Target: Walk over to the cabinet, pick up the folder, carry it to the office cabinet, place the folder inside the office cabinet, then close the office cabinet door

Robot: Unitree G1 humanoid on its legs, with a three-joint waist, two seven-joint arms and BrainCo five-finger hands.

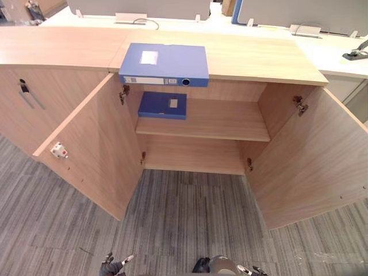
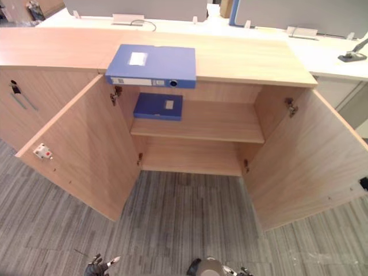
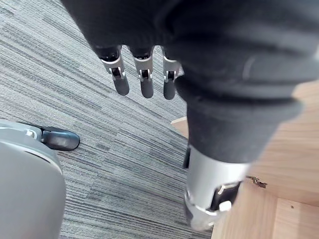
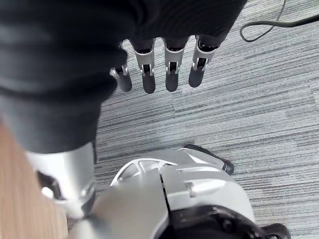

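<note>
- Folder, blue, lies flat on the cabinet top, upper centre of the frame, with its spine at the front edge
- second folder, also blue, lies on the shelf just below, at the shelf's left end
- left door and right door both stand open
- left hand hangs above the carpet, fingers straight and slightly apart, holding nothing
- right hand hangs likewise, fingers straight, empty

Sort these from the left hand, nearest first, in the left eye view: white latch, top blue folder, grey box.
From the left hand:
1. White latch, on the left door.
2. Top blue folder, on the cabinet top.
3. Grey box, on the back desk.
</note>
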